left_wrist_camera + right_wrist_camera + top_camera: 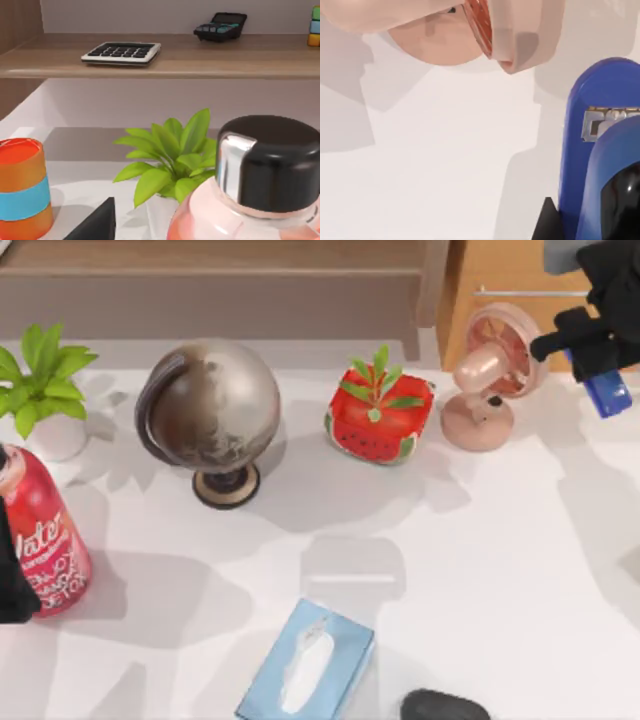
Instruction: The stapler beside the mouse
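One stapler [608, 393] under right tool [598, 358]

Top view: overhead, facing down on table [500, 540].
Left wrist: low, close behind bottle [260, 190], facing shelf [150, 62].
Right wrist: close above stapler [600, 150]; fan [490, 380] shared, top edge.

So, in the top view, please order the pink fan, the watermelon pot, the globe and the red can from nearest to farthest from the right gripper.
From the right gripper, at the far right and holding the stapler:
1. Pink fan, just to its left.
2. Watermelon pot, centre back.
3. Globe, left of centre.
4. Red can, left edge.
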You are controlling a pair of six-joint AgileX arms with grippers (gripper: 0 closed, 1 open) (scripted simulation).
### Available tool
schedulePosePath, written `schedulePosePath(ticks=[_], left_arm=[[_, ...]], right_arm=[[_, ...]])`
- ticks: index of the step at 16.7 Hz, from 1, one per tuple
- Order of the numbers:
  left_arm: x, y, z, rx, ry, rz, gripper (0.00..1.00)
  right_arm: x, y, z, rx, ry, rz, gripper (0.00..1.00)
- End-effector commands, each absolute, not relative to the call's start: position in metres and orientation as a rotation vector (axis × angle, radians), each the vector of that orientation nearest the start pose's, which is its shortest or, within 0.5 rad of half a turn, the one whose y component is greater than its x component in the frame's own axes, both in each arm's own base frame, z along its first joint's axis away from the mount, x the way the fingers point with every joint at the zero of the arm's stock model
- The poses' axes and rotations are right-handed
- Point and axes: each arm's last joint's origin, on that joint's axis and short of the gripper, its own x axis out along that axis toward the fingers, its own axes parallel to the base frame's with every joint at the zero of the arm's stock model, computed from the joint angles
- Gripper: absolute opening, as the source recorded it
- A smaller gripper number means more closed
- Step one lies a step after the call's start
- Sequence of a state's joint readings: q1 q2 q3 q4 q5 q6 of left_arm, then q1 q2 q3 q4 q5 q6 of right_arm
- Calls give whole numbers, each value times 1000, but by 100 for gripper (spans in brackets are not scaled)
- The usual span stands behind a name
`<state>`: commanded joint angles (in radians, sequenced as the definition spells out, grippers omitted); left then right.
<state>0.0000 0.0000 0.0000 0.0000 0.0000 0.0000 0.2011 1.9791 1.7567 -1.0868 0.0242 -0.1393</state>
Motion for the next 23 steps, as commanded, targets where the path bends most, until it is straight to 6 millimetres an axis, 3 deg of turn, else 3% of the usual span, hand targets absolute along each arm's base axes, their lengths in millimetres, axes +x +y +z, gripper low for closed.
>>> schedulePosePath(ticks=[2,6,11,15,23], left_arm=[[106,-1,160,0,0,0,100],[106,-1,160,0,0,0,100],[106,-1,160,0,0,0,100],[106,-1,160,0,0,0,100],[106,-1,160,0,0,0,100]], right_arm=[[388,112,247,-173,1329,204,0],[363,164,215,-31,1450,113,0],[334,208,177,30,1550,41,0],[322,222,162,34,1571,28,0],[323,219,164,43,1572,17,0]])
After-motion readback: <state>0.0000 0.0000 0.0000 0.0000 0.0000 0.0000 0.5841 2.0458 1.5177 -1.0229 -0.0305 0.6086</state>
